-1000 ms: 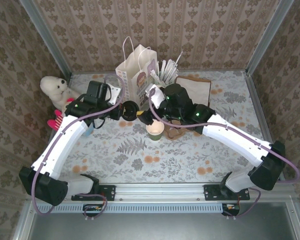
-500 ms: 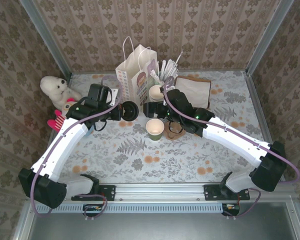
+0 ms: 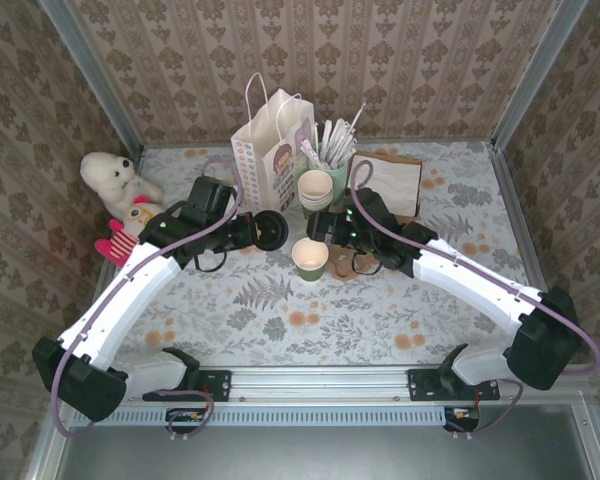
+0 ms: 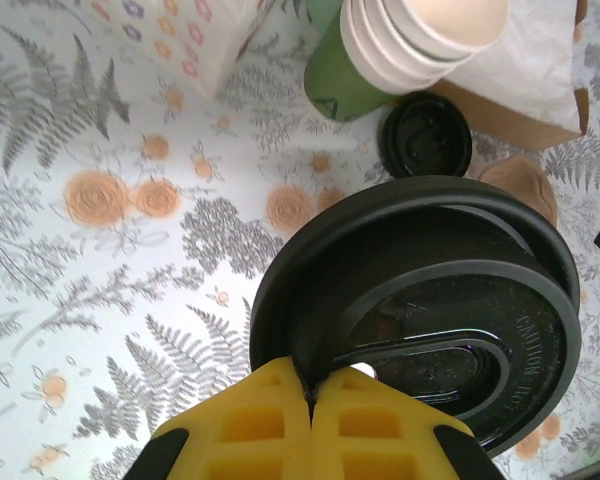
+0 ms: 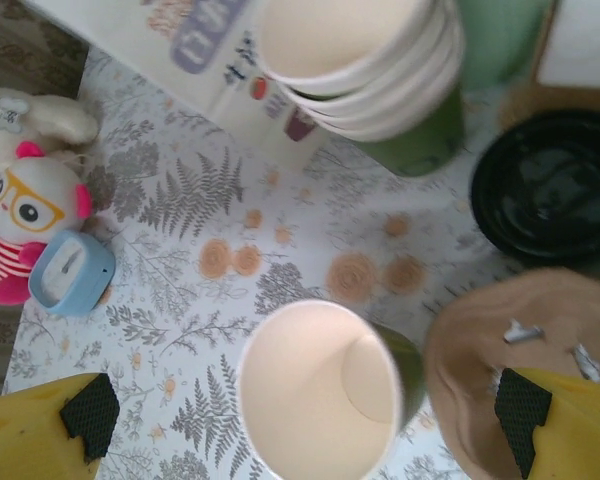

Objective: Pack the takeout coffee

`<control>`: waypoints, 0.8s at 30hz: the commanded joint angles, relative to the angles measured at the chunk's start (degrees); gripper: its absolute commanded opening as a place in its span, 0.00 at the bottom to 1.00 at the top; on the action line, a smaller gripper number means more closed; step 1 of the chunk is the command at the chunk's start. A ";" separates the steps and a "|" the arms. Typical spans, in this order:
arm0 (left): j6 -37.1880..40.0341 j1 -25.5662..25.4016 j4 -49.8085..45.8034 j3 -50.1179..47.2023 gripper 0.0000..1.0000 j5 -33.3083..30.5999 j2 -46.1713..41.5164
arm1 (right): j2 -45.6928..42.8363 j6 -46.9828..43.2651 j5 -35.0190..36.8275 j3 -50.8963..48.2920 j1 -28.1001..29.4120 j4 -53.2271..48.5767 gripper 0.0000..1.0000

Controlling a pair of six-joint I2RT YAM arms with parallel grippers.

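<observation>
Your left claw [image 4: 310, 388] is closed on the rim of a round black lid [image 4: 420, 310]. Its two yellow ribbed pads pinch the glossy plastic edge above the flower-printed table [image 3: 230, 300]. Your right claw [image 3: 318, 226] is wide open, with the yellow fingers [image 5: 35, 440] far apart. The takeout coffee [image 3: 310, 258], a small green paper cup, stands upright near the middle of the table, its round mouth uncovered and its inner wall cream. Toward the far edge you see the stack of cream cups [image 3: 316, 187], and the white paper bag [image 3: 272, 150] on its left. A second black lid [image 5: 545, 195] lies flat beside a brown cardboard sleeve [image 5: 485, 350].
</observation>
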 commanded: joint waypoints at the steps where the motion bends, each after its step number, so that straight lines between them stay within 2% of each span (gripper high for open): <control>1: -5.66 -2.82 -4.90 3.03 0.00 -2.65 3.90 | -3.44 2.95 -9.28 -4.10 -4.21 3.69 1.00; 6: -6.74 -7.25 -7.04 7.40 0.00 -3.77 11.20 | -5.85 2.35 -16.56 -10.23 -8.60 7.94 1.00; 10: -6.68 -9.12 -7.32 9.83 0.00 -4.13 15.64 | -6.37 -0.53 -18.26 -12.96 -9.08 8.91 1.00; 17: -5.41 -9.85 -8.32 13.81 0.00 -2.86 22.02 | -6.74 0.11 -20.01 -18.14 -9.43 13.90 1.00; 24: 0.24 -9.44 -12.67 19.28 0.00 -2.61 27.50 | -6.92 0.34 -21.03 -20.12 -9.61 15.14 1.00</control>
